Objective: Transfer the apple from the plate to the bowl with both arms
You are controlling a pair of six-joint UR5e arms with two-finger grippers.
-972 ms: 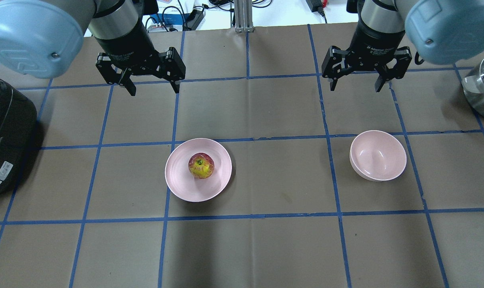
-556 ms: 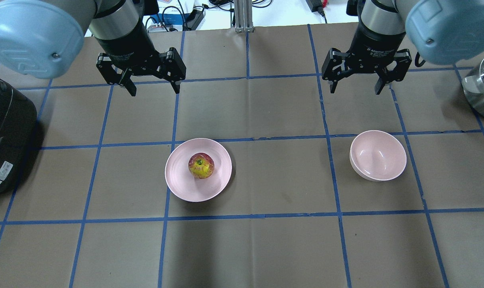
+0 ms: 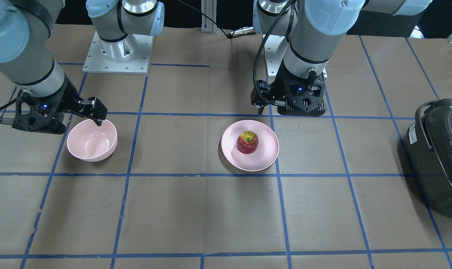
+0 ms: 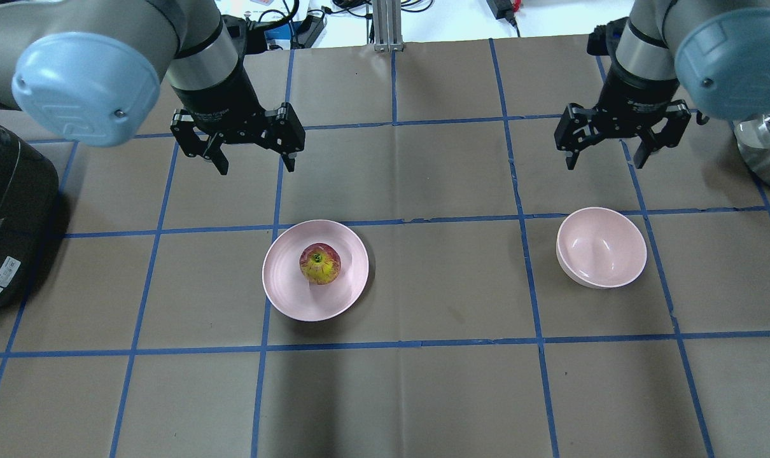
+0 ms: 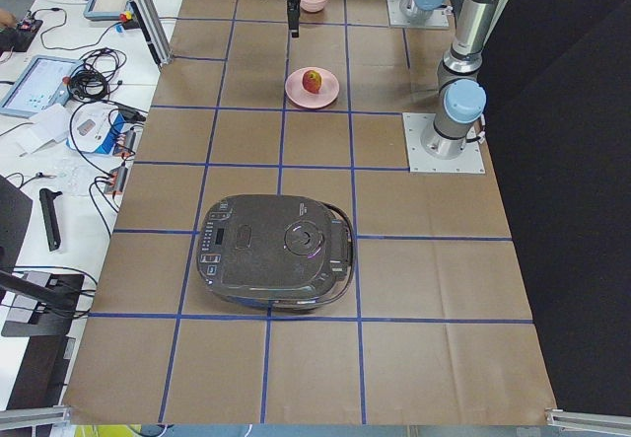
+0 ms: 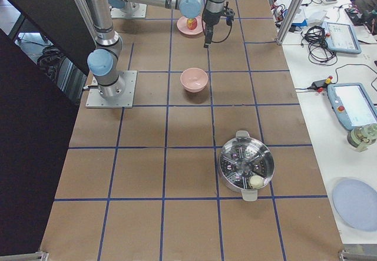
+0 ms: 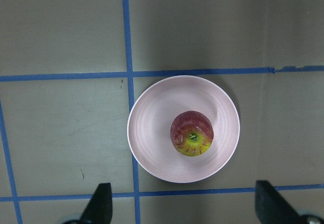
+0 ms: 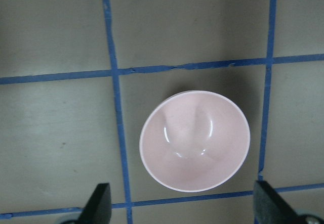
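- The left end effector (image 4: 256, 166) hangs high above the counter (image 4: 423, 286) with its jaws spread wide and nothing between them. Its wrist view looks straight down on the plate, with both fingertips showing far apart at the bottom edge.
- The right end effector (image 4: 606, 164) is likewise wide open and empty. It is held up over the bowl (image 4: 601, 248), which fills the middle of its own wrist view.
- The apple (image 4: 320, 264) sits upright near the middle of the plate (image 4: 289, 292), stem and yellow-green patch facing up. Neither arm is touching it.
- The plate and the bowl stand well apart on the counter, with a full grid square of blue tape between them. The bowl holds nothing.
- The apple looks firm and fairly light, but its skin is smooth and its shape round, so it could roll or squirt out of a shallow pinch.
- The best hold is probably from above, with the fingers on opposite red flanks at the widest girth, below the shoulder around the stem.
- The plate's low rim should leave room for the fingers to come down on either side. The plate itself looks light enough to slide if nudged.
- No step of the transfer looks done yet, and the descent onto the apple seems to come first.
- A black rice cooker (image 4: 9, 216) sits at the counter's left end and a steel steamer pot (image 4: 767, 146) at its right, both clear of the path.
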